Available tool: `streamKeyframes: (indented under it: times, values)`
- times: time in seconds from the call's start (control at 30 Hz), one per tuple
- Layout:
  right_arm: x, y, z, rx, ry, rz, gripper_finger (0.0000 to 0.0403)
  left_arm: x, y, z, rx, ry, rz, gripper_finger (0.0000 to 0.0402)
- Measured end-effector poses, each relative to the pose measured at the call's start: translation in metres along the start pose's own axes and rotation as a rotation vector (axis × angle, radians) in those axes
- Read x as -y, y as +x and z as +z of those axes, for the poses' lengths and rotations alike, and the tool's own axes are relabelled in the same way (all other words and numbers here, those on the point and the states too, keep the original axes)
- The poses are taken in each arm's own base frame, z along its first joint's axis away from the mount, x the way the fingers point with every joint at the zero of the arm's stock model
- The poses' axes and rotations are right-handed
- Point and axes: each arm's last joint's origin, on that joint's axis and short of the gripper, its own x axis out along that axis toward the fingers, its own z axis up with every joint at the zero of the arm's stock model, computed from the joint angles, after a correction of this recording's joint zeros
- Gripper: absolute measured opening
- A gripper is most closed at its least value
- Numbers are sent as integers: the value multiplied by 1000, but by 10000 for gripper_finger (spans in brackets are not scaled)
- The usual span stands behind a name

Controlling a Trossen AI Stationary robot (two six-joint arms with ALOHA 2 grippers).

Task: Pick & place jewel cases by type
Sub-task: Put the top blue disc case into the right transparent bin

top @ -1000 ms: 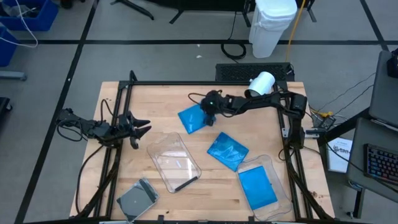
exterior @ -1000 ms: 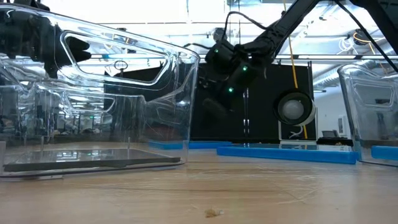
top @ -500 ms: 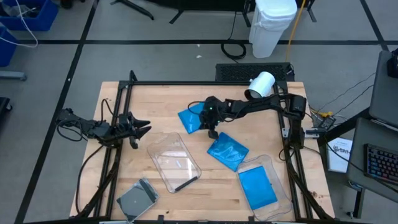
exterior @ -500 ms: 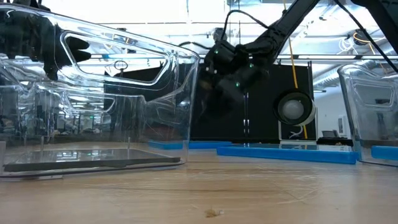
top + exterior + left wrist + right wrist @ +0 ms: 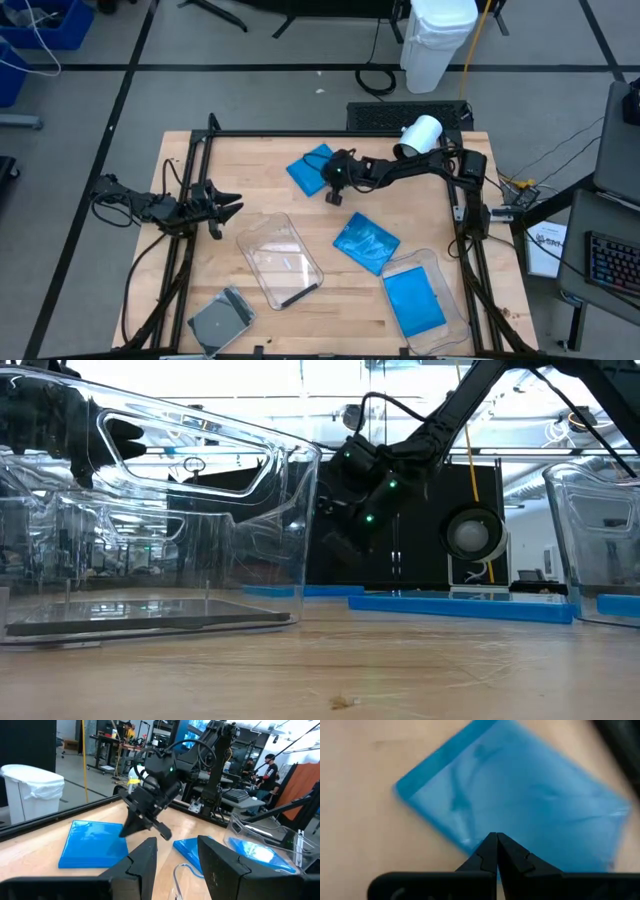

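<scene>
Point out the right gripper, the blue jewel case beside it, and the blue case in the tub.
right gripper (image 5: 496,851): right wrist view, shut fingertips.
blue jewel case (image 5: 309,170): high view, its flat face.
blue case in the tub (image 5: 414,303): high view, its middle.

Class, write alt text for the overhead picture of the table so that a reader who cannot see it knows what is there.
The right claw, shut, hovers beside a blue jewel case at the table's far middle. A second blue case lies loose nearer the front, a third sits in the right clear tub, and a grey case lies front left. The left claw waits at the left edge.
</scene>
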Motion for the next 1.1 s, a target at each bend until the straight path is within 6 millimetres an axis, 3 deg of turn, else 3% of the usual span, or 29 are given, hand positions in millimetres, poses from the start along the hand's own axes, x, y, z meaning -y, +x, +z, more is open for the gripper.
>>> streamKeyframes:
  times: [0.2, 0.43, 0.63, 0.8, 0.97, 1.1]
  values:
    - [-1, -1, 8, 66, -26, -95, 0, -1, 0, -2, -16, -30, 14, 147]
    - [-15, -19, 22, 152, -67, 142, 0, -4, 4, -13, -91, 58, 134, 147]
    - [-25, -50, 36, 196, -101, 330, 0, -6, 18, -10, -51, 176, 293, 157]
    - [-26, -82, 46, 255, -123, 433, 0, -9, 33, -2, -92, 227, 374, 201]
    - [-19, -106, 34, 288, -140, 413, 0, -14, 57, 10, -190, 169, 438, 249]
    - [-10, -117, 15, 346, -87, 385, 0, -24, 83, 23, -361, 59, 495, 253]
